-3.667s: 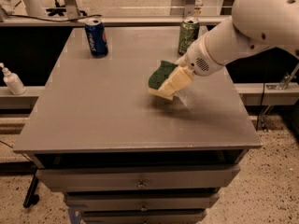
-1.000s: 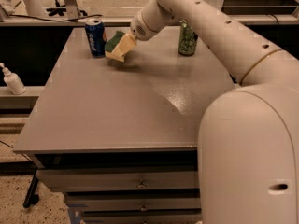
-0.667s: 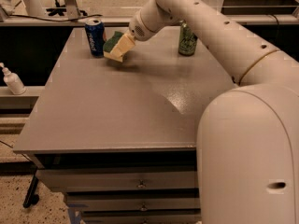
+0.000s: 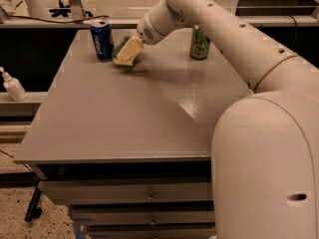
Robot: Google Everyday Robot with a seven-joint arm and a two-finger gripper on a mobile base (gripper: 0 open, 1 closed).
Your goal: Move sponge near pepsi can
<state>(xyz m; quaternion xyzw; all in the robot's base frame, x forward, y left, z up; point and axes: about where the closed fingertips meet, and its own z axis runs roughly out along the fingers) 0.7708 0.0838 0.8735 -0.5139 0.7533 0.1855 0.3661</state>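
The pepsi can, dark blue with a silver top, stands upright at the far left of the grey table. My gripper is just right of the can, low over the table. It is open at the sponge, whose dark green top faces the can and whose pale yellow foam shows beneath. The sponge is tilted and sits a small gap from the can, not touching it. I cannot tell whether the sponge rests on the table.
A green can stands at the far right of the table behind my arm. A white pump bottle sits on a ledge to the left. Drawers lie under the front edge. My large arm body fills the right foreground.
Since 3.7 s ago my gripper has carried the sponge from the table's right middle to the far left beside the pepsi can. Over the last second it has barely moved.
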